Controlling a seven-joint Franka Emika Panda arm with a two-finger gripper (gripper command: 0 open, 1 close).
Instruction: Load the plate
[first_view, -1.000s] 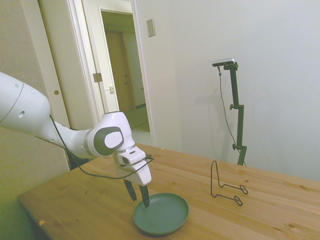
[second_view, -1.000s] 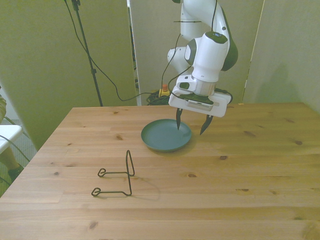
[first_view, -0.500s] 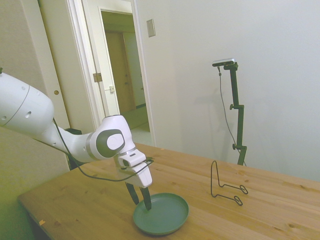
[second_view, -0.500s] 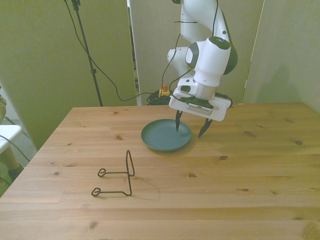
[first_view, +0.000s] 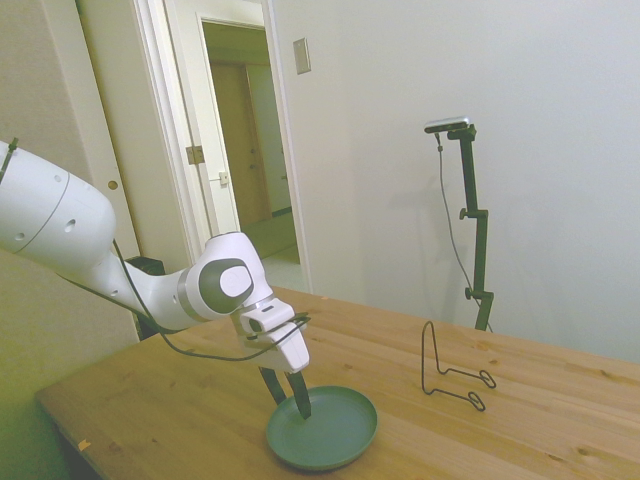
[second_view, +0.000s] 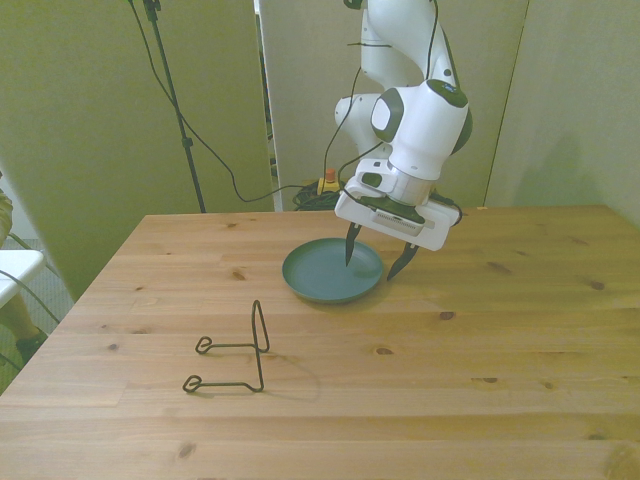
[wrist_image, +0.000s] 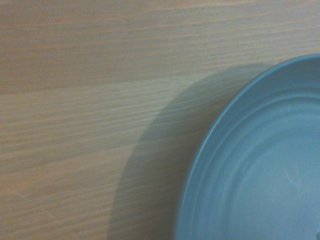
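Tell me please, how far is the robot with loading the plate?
Early stage. Done: nothing is loaded; the plate lies flat on the table. In hand: the open gripper straddles the plate's rim, one finger over the dish, one outside. Left: close on the rim, lift, and set the plate into the wire stand, which holds nothing.

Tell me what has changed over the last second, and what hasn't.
The gripper has come down a little and tilted further, its open fingers now straddling the rim of the teal-green plate on the front view's right, one over the plate, one outside. Nothing has been grasped or released. The plate and the black wire stand lie where they were on the wooden table.
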